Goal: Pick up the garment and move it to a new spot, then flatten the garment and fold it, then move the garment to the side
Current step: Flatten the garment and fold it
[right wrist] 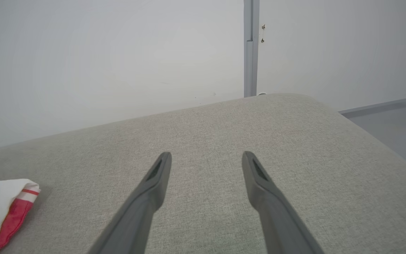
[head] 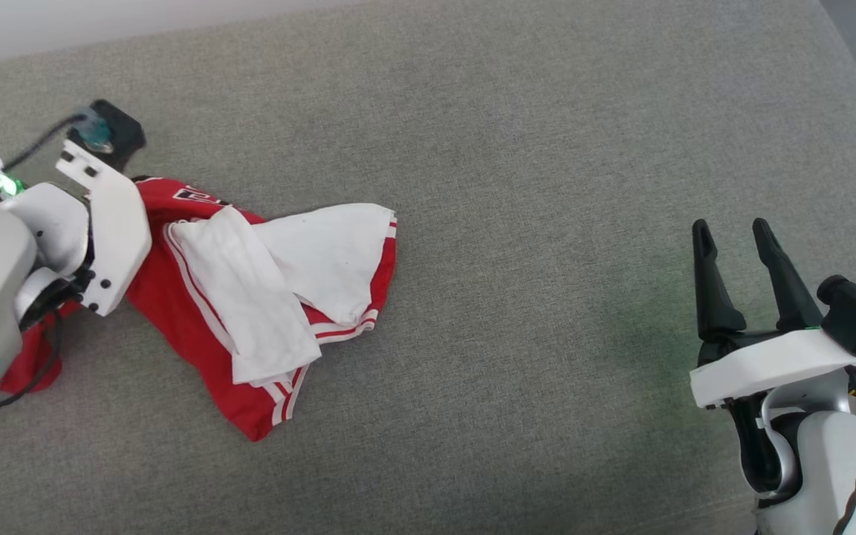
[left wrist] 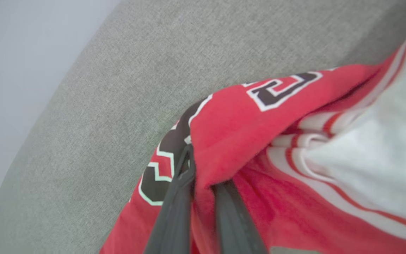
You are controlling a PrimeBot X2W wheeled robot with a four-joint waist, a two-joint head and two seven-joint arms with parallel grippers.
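The garment (head: 175, 312) lies crumpled at the left of the grey fabric surface (head: 517, 223), its long axis diagonal. The left gripper (left wrist: 203, 173) is clamped on a red fold beside the lettering. The right gripper (head: 733, 230), fingers apart, stands well apart to the right.

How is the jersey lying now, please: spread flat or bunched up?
Bunched up: the garment lies crumpled on the surface, white sleeves flopped over its red body, a fold pinched in the left gripper.

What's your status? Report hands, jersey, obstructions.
Left hand shut on the jersey, red fold pinched. Right hand open, off to the side over grey upholstery. Jersey crumpled, not yet lifted. Nothing seen in the way.
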